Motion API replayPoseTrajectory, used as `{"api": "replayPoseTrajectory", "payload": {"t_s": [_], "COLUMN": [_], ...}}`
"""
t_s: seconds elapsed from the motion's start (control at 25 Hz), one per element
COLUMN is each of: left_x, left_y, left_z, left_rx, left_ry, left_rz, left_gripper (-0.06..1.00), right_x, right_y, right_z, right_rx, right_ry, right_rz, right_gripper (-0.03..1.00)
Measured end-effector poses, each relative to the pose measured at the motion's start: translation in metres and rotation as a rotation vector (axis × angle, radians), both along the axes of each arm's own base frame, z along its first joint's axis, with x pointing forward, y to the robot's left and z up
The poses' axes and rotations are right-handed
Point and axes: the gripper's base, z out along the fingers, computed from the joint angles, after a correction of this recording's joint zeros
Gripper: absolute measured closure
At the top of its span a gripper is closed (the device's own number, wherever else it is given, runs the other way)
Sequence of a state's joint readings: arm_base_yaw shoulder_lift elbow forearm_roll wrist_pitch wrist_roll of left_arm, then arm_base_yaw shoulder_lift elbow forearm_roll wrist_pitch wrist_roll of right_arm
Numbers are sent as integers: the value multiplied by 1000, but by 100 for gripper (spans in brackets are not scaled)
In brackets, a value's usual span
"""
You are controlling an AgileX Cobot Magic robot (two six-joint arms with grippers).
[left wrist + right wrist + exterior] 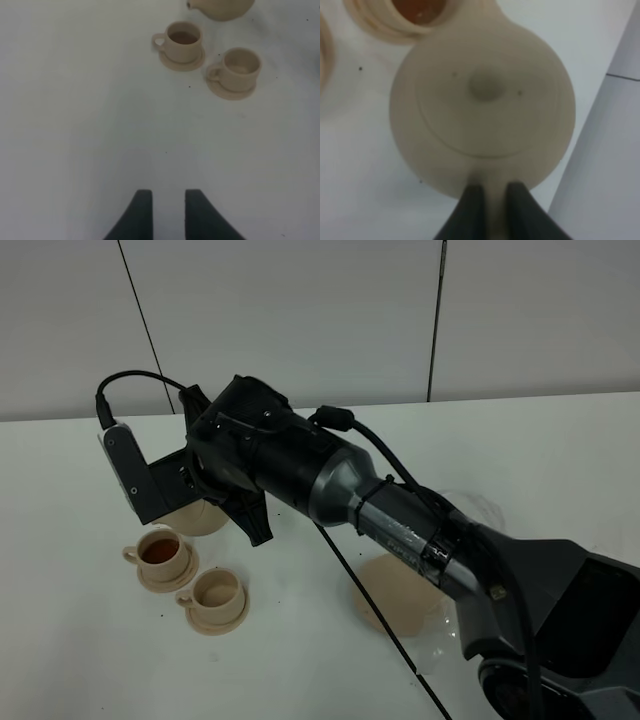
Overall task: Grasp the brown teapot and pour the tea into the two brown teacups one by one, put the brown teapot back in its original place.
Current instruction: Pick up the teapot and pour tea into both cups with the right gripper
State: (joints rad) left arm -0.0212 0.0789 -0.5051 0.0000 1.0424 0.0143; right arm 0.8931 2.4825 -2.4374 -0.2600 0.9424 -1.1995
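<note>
Grips the round squat tan clay teapot (485, 110) by its loop handle with the right gripper (492, 192), jaws pinched tight on that thin loop. Holds it just behind the small tan clay cup with brown tea inside (160, 550), spout end close to that cup's rim, and well apart from the wide flat tan clay saucer (400, 595) lying under the arm. Hard to tell whether lifted off the white tabletop (560, 450) or resting on it. Shows a second small tan clay cup (217, 592) just beside the full one, looking empty. Probably feels heavy for its size, with tea inside. Made of hard, stiff clay: no squashing, but easy to chip or crack if bumped against a cup or set down too hard. Looks dull, not shiny, so likely not very slippery, yet apt to swing or twist in a thin pinch, with all the weight out in front of the jaws. Best taken by the handle, at the middle of the loop, squeezed firmly. Not by the lid knob, likely loose, and not by the round belly, too wide for the jaws. Calls for slow, small tipping to keep the lid on and the tea inside the little cup. Leaves the left gripper (167, 197) low over bare tabletop, two dark fingers a little apart with nothing between, well away from the cups.
</note>
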Motion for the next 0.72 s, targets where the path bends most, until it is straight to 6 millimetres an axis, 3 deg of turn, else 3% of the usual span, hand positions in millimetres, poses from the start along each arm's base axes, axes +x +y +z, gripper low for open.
{"api": "replayPoseTrajectory", "payload": {"t_s": [0.28, 0.72], "left_x": [0, 0], "left_y": [0, 0], "left_z": [0, 0], "left_rx": [0, 0], "left_ry": [0, 0], "left_rz": [0, 0], "left_gripper": [71, 71], "right_x": [-5, -9], "right_y": [-2, -25], "right_z": [12, 43], "right_rx": [73, 183], "right_ry": [84, 311], "right_rz": [1, -20], "right_gripper": [87, 87]}}
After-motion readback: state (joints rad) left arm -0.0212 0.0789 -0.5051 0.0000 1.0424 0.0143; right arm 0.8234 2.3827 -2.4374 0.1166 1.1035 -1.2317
